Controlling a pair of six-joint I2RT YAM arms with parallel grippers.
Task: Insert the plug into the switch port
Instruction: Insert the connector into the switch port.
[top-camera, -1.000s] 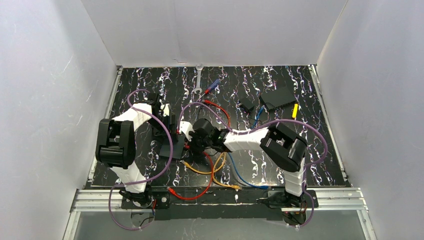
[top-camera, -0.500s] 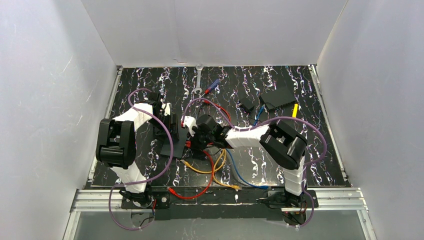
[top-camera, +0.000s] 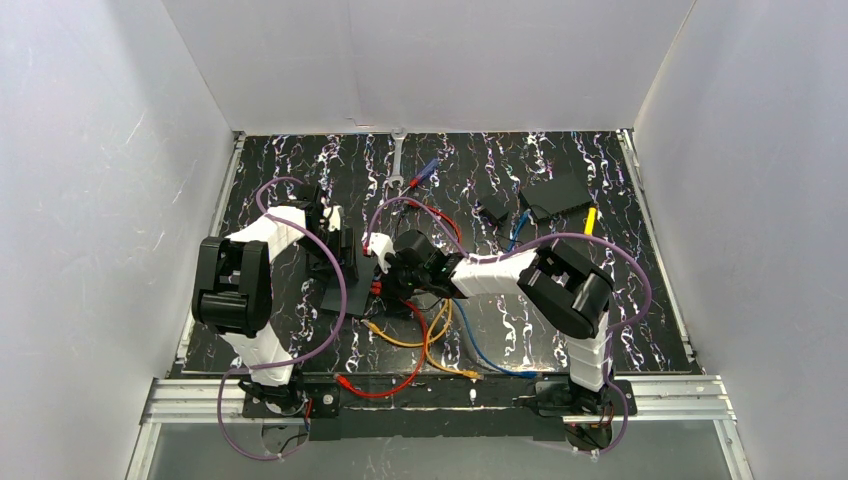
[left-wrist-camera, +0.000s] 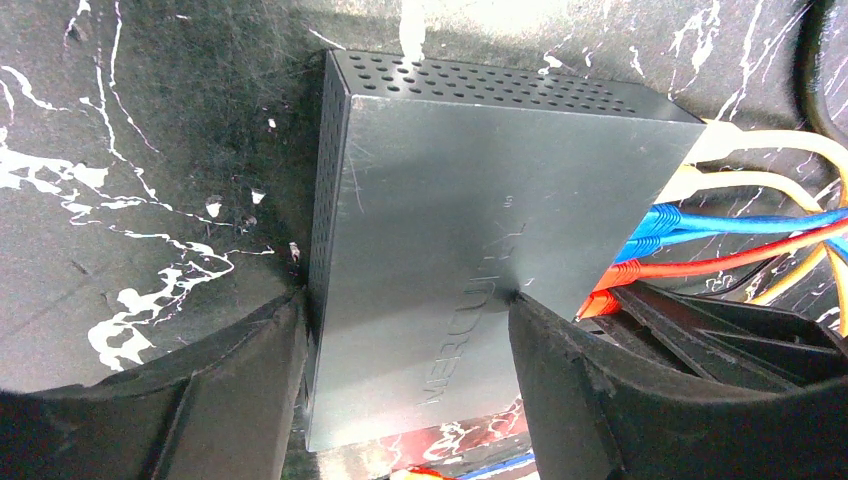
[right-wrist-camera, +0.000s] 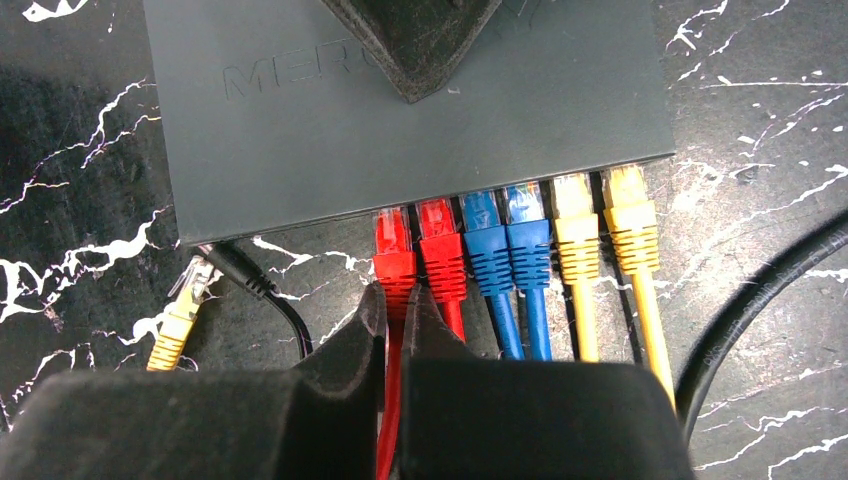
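Top external view: the switch (top-camera: 342, 296) lies left of centre on the marbled table (top-camera: 520, 320), with both wrists converging on it.

Left wrist view: the left gripper (left-wrist-camera: 410, 400) is open over the switch's flat body, one finger on the top face and the other by the back edge, bracing it.

Right wrist view: the right gripper (right-wrist-camera: 398, 320) is pinched together on the red plug (right-wrist-camera: 393, 248), where the boot meets the red cable (right-wrist-camera: 387, 420). That plug sits in the port row's left end, beside the neighbouring plugs (right-wrist-camera: 520, 240). Whether it has latched fully I cannot tell.

To finish well, I judge, push short and straight along the port axis. The left gripper should resist, so the switch does not slide and the cable does not buckle.
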